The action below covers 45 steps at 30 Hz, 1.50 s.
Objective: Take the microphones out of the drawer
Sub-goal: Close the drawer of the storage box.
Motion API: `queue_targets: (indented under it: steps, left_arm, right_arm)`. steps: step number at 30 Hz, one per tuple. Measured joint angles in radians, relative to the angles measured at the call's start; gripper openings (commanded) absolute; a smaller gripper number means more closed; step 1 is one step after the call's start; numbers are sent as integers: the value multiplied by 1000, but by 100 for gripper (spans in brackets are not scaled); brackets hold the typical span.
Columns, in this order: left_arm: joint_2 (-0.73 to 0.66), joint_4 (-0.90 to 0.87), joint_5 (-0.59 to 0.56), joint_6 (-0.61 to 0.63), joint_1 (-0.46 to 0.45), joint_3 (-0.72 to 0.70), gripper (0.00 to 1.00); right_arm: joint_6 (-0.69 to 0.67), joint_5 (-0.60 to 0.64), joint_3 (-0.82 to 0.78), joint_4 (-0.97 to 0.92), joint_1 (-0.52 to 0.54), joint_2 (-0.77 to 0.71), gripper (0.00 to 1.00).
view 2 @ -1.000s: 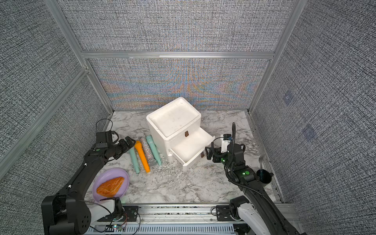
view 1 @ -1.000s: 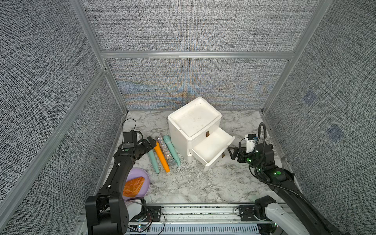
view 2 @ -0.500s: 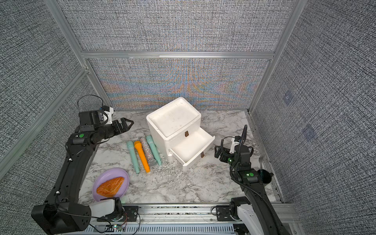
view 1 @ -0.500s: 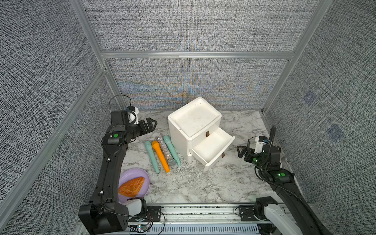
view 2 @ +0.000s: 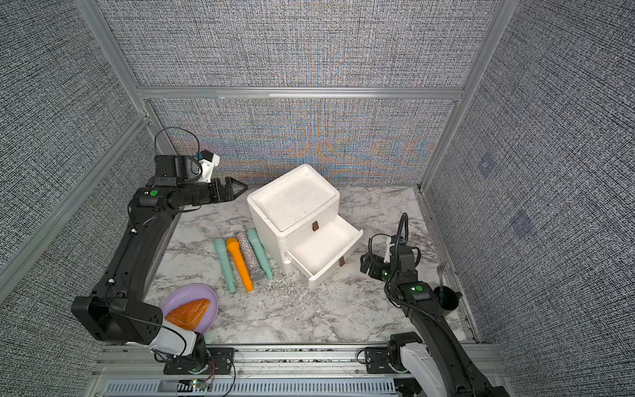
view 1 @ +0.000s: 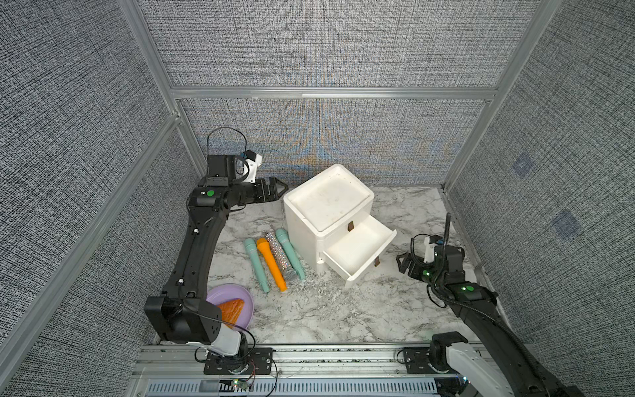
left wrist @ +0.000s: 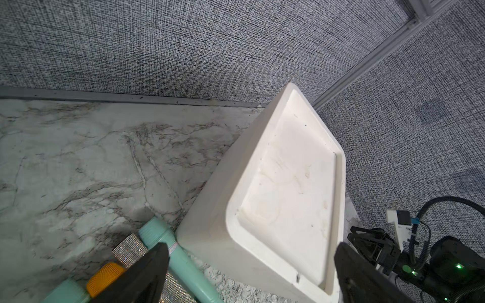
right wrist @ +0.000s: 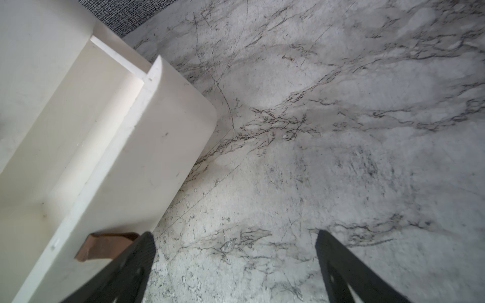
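A white two-drawer cabinet [view 1: 330, 202] stands mid-table. Its lower drawer [view 1: 357, 247] is pulled out, and its inside shows bare white with no microphone in it. The upper drawer is shut. Several microphones lie side by side on the table left of the cabinet: teal [view 1: 256, 264], orange [view 1: 272, 264], glittery silver [view 1: 280, 256] and teal [view 1: 291, 252]. My left gripper [view 1: 280, 189] hangs open and empty, raised at the cabinet's back left. In the left wrist view it [left wrist: 250, 248] frames the cabinet top [left wrist: 288, 178]. My right gripper [view 1: 402, 263] is open and empty just right of the drawer's brown handle [right wrist: 105, 248].
A purple plate [view 1: 220, 292] with a pastry sits at the front left beside my left arm's base. A dark cup [view 2: 446, 299] with a fork stands at the right edge behind my right arm. Grey fabric walls close in three sides.
My left gripper has lifted off the microphones and swung back toward the cabinet's top corner. My right gripper has drawn back slightly to the right of the drawer front.
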Motion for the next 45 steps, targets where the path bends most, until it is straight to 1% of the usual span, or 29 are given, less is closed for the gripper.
queue_targets:
  steps: [6,9,14,22,26,31,40,45]
  left_arm:
    - [112,-10,15,8,-52,101,100]
    - [166,-12,13,13,-85,127,100]
    - [230,-2,7,24,-106,174,100]
    - [373,-3,10,48,-158,319,100]
    - [398,-11,14,52,-187,324,100]
    - [399,-7,13,55,-198,292,100]
    - [386,23,0,72,-207,253,100]
    - [380,34,1,69,-207,244,100]
  right_arm:
    - [1,-39,-53,29,33,-16,98]
    - [3,-46,-64,50,59,2,98]
    - [13,-51,-79,89,98,22,98]
    - [40,-72,-98,180,136,88,98]
    - [61,-83,-89,227,160,110,98]
    - [70,-97,-66,272,182,151,98]
    - [102,-100,1,350,249,274,98]
    - [117,-101,43,413,268,378,98]
